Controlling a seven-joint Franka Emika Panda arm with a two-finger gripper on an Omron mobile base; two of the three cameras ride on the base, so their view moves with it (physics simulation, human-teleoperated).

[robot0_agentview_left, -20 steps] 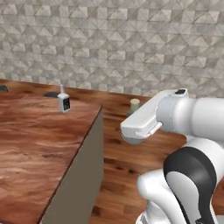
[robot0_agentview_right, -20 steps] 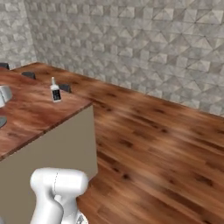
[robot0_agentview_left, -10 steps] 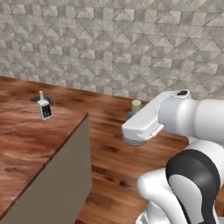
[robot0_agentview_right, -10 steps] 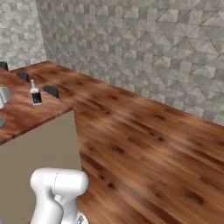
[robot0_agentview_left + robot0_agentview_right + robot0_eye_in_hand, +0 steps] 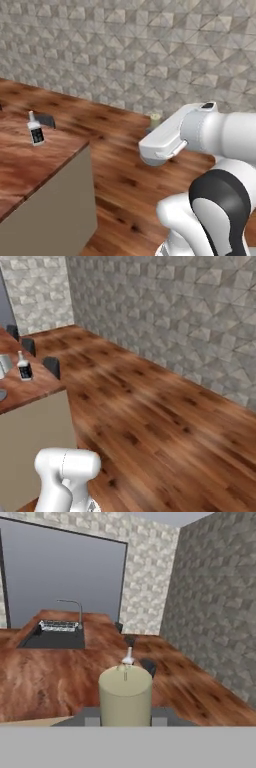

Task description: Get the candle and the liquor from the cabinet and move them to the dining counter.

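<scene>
The candle [image 5: 125, 695] is seen close up in the hand view, clamped upright between the gripper [image 5: 125, 716] jaws; in the left base view just its pale top [image 5: 155, 119] is glimpsed beyond the arm. The liquor [image 5: 35, 130] is shown standing on the dining counter [image 5: 30, 165] near its corner (dark stools [image 5: 51, 367] alongside), and a black sink [image 5: 52, 637] with a faucet is seen further along the top.

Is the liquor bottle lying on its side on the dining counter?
No, the liquor bottle stands upright on the dining counter, its white cap pointing up.
</scene>
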